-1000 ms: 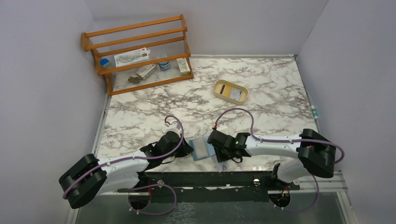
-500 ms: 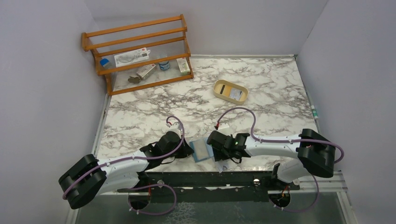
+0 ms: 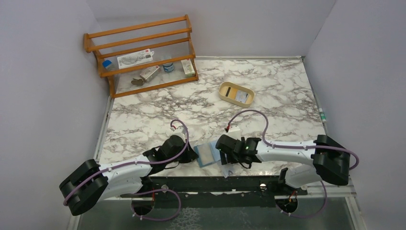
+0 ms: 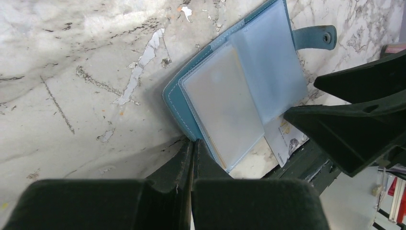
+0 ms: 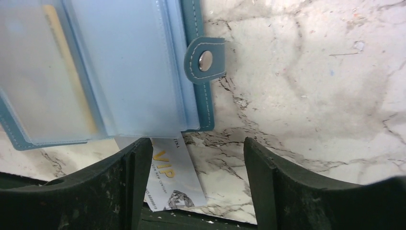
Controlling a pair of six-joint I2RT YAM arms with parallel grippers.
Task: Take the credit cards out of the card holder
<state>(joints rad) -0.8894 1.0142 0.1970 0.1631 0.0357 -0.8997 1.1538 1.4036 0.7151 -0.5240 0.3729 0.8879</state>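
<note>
Marble worktop (image 3: 191, 105) from above: one card holder (image 3: 207, 154) lies open at the near edge, long axis left to right, unmoved since a second ago.

Left wrist: my left tool (image 4: 192, 143) is pressed together on its edge.

Right wrist: my right tool (image 5: 196, 142) now spreads wider. The snap tab (image 5: 206, 60) points toward it, and one credit card (image 5: 168, 176) pokes out beneath.

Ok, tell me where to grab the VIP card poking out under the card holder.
Take the VIP card by its bare end, coming from the near side: it lies flat, the rest hidden under the card holder, so probably only that end is free.
</note>
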